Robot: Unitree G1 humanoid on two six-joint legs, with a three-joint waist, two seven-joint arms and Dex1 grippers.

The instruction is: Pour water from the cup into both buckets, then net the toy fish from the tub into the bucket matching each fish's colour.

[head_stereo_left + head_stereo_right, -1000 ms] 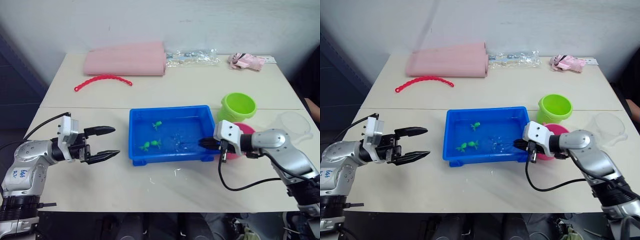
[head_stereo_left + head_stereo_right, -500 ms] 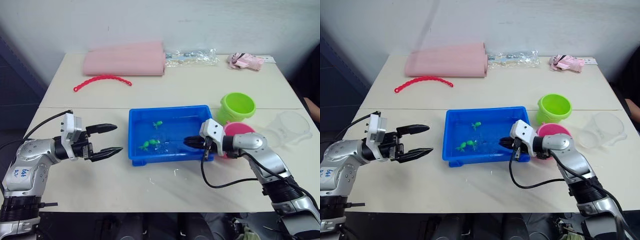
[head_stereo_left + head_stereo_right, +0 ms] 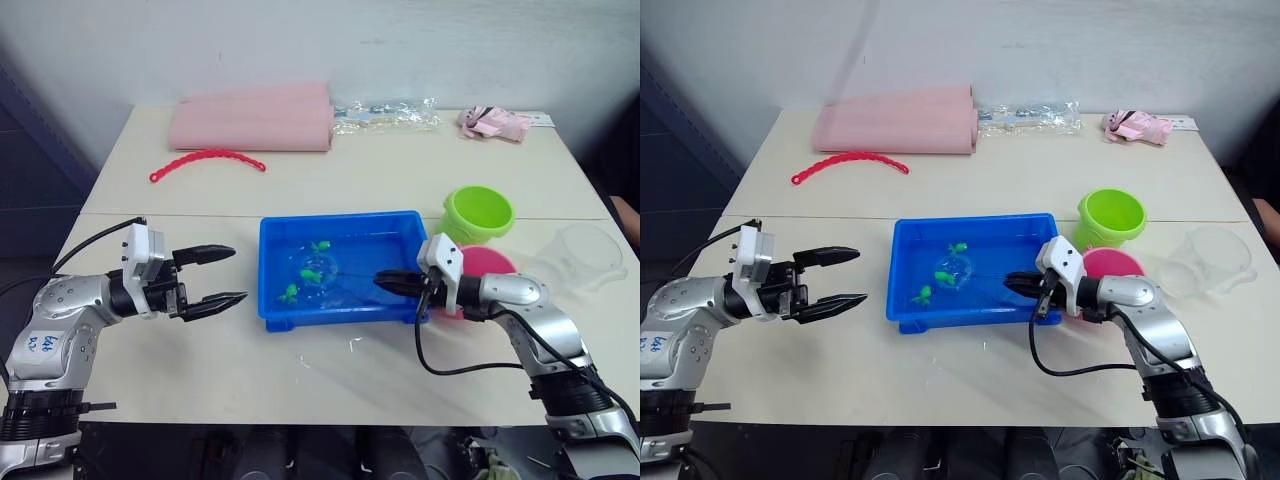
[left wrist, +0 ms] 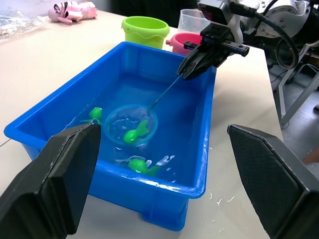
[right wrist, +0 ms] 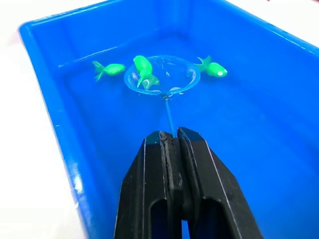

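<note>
— So, nearest us, what are the arms doing?

— The left gripper (image 3: 215, 278) hangs over the bare table (image 3: 300, 375) short of the tub (image 3: 270, 310), its fingers spread wide, holding nothing. The right gripper (image 3: 385, 283) is clamped tight on the net's handle at the tub's right end, reaching in over the rim.

— And the net itself?

— The net (image 5: 160, 74) is out in the middle of the tub, hoop low at the water, and one green fish (image 5: 143, 67) sits on or in the mesh. I can't say if it is fully caught. Two more green fish float loose, one (image 5: 108, 68) on one side of the hoop and one (image 5: 213, 68) on the other, both just beside it. I see no pink fish in there.

— So the pouring is over?

— I'd judge so. The cup (image 3: 1212, 258) sits off to the right near the table edge, well clear of the tub. This looks like the netting step, with a green fish being scooped.

— Next move?

— A level lift, I'd think, so the fish doesn't slide off the rim, then a swing right, past the pink bucket (image 3: 1115, 262) beside the gripper, to the green bucket (image 3: 1111, 216) just behind it, and a tip there.

— Anything further back?

— A red beaded strip (image 3: 207, 160), a folded pink cloth (image 3: 250, 118), some clear wrapping (image 3: 385, 110) and a small pink toy (image 3: 495, 122) by the wall.
</note>
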